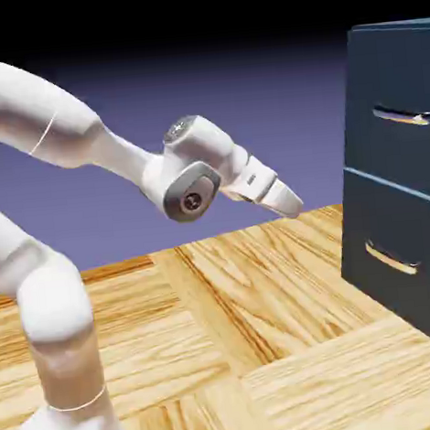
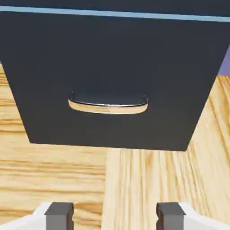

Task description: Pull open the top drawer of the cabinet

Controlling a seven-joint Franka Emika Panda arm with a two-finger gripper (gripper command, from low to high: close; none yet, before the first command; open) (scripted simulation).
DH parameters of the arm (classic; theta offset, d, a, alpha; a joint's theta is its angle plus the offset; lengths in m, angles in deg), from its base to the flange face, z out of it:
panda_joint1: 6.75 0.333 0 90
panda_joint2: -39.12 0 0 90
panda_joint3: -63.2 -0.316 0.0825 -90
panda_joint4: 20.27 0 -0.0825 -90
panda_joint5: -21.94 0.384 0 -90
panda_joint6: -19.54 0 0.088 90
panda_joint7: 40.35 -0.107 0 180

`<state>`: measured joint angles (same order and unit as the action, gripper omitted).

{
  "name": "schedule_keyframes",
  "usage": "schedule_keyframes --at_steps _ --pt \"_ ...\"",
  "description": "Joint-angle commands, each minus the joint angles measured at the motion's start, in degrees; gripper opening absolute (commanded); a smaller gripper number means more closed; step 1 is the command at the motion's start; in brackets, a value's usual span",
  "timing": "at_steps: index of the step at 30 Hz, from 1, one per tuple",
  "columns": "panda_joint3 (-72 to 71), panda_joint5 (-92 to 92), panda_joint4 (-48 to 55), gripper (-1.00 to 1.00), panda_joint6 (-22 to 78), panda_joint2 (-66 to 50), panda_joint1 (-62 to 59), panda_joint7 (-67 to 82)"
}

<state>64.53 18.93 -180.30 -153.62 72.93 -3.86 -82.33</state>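
On my exterior view's right I see the top drawer (image 1: 391,134) closed in the upper part of the blue cabinet (image 1: 352,188), its contents hidden, above the closed lower drawer (image 2: 108,67), with my gripper (image 2: 115,215) well apart from it, fingers spread and holding nothing, over the wooden floor (image 1: 203,348).

Pale wood-grain floor (image 1: 217,301) meets a blue-violet backdrop (image 1: 276,131) darkening to black above.

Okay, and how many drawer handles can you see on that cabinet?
2. One handle is on the upper drawer front; the other is on the lower one. The exterior view cuts off part of the cabinet, so others could be hidden.
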Motion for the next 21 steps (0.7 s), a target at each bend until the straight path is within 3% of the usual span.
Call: schedule_keyframes --at_steps 1,21 --pt "1.10 -2.50 0.80 0.00 0.70 0.96 1.83 0.40" --pt "23.06 -52.33 16.76 0.00 14.70 20.11 38.33 8.33"
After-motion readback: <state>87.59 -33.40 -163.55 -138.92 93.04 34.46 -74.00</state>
